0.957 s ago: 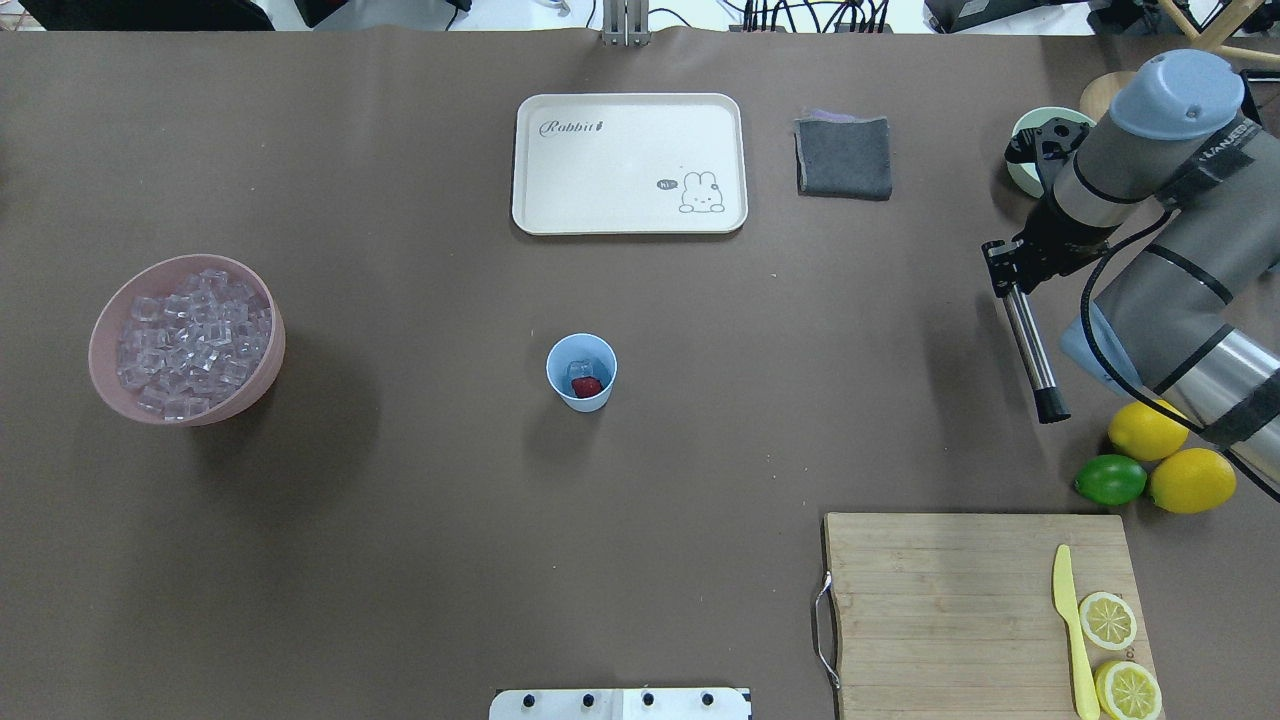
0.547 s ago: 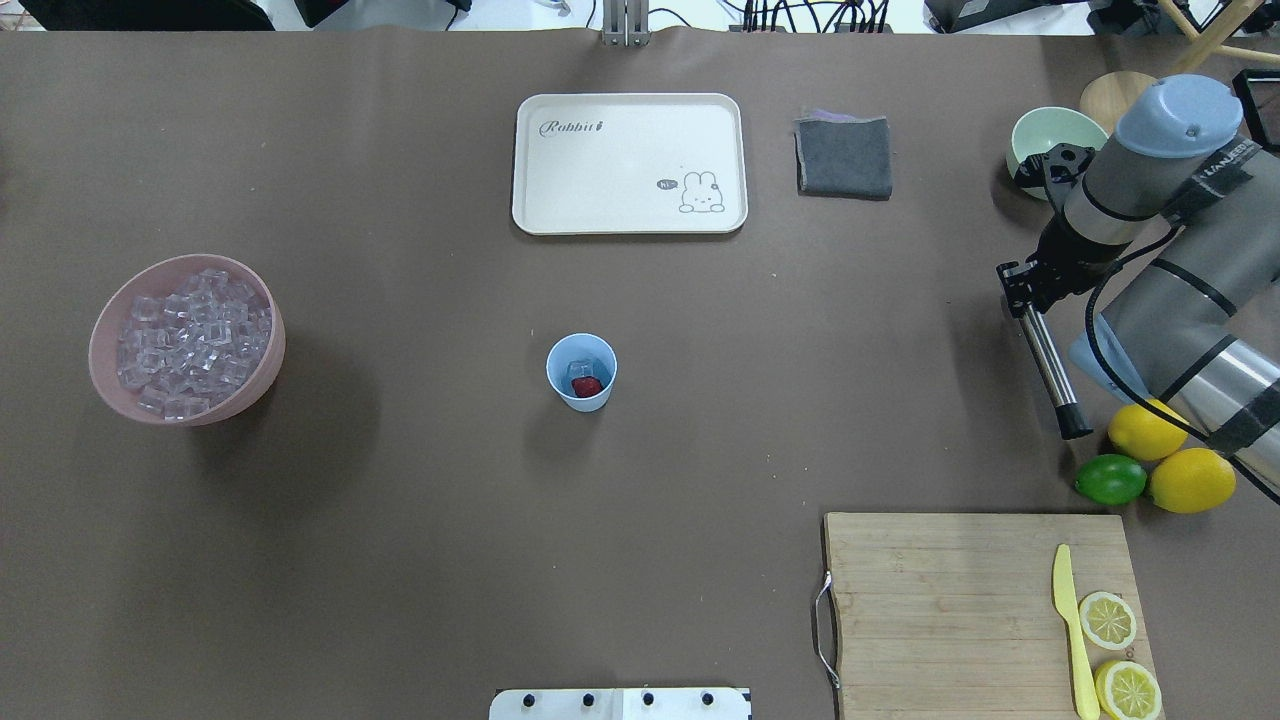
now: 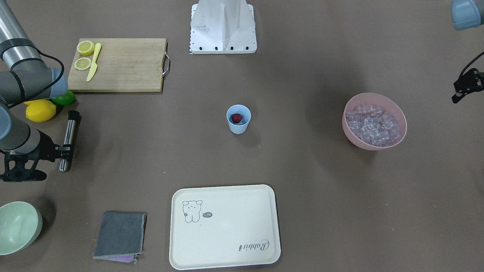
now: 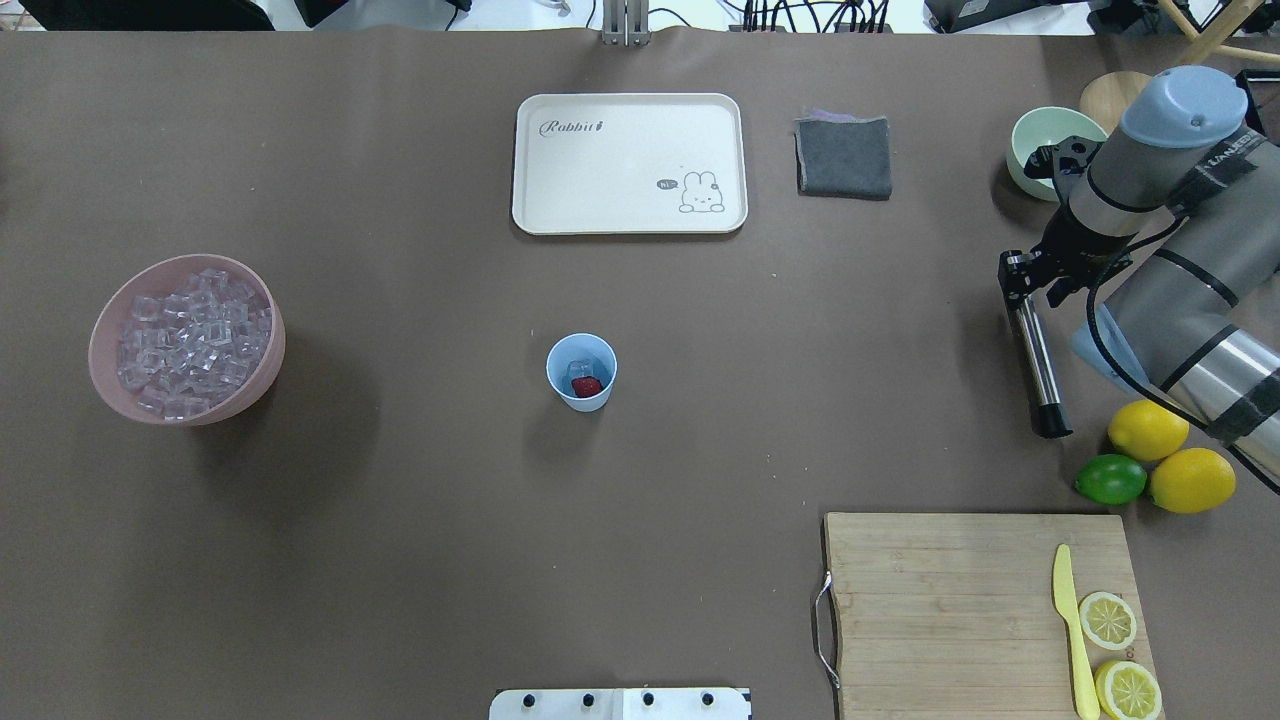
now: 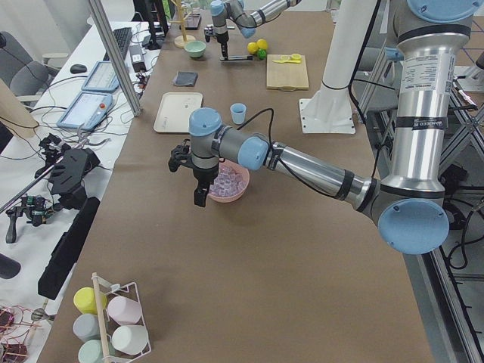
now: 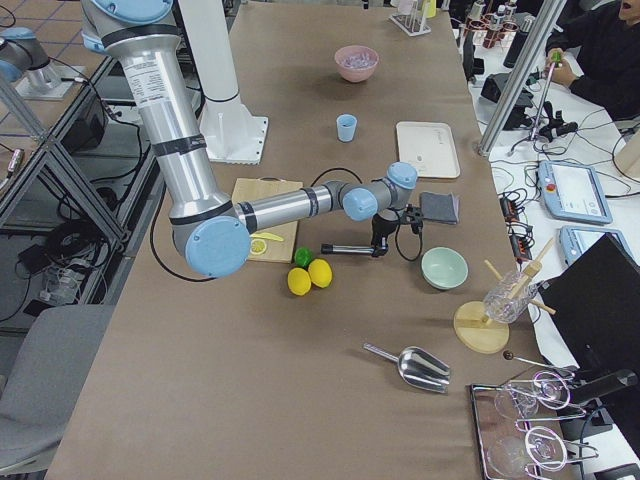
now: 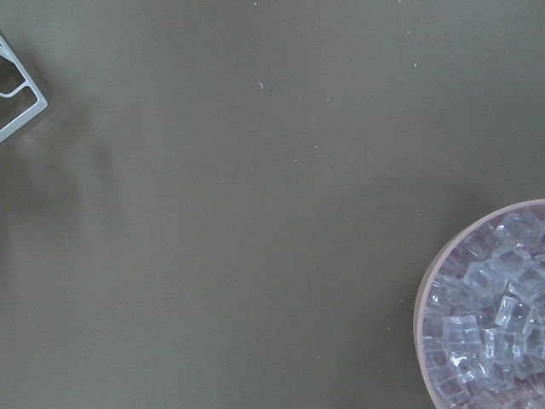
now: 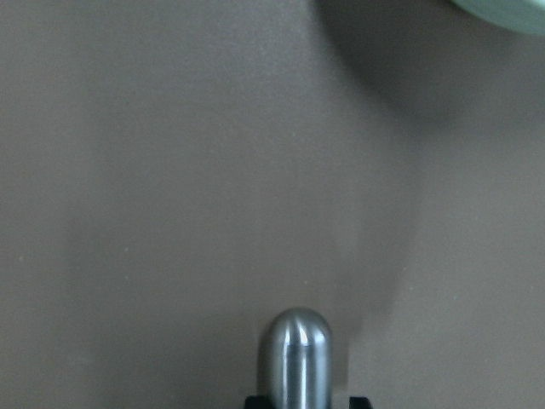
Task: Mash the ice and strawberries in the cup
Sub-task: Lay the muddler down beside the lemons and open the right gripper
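Observation:
The light-blue cup [image 4: 581, 358] stands mid-table, also in the front view [image 3: 238, 126]. In it lie a red strawberry [image 4: 587, 386] and a clear ice cube [image 4: 579, 368]. More ice [image 4: 190, 338] fills a pink bowl [image 4: 105, 330] at the left. My right gripper [image 4: 1022, 290] is opening around a steel muddler [image 4: 1038, 370] with a black tip, held nearly level and low over the table, far right of the cup. Its rounded end shows in the right wrist view [image 8: 295, 358]. My left gripper [image 3: 459, 94] hangs beside the pink bowl [image 3: 353, 138]; I cannot tell whether it is open.
A cream tray [image 4: 630, 220] and a grey cloth [image 4: 845, 157] lie at the back. A pale-green bowl [image 4: 1030, 140] stands behind the right gripper. Two lemons [image 4: 1190, 480] and a lime [image 4: 1110, 480] lie near the muddler tip. A cutting board [image 4: 940, 600] holds a yellow knife and lemon halves.
The right gripper has shifted slightly right with the muddler. The muddler's black tip swung toward the lemons, then back a little to the left. The cup and bowl have not moved.

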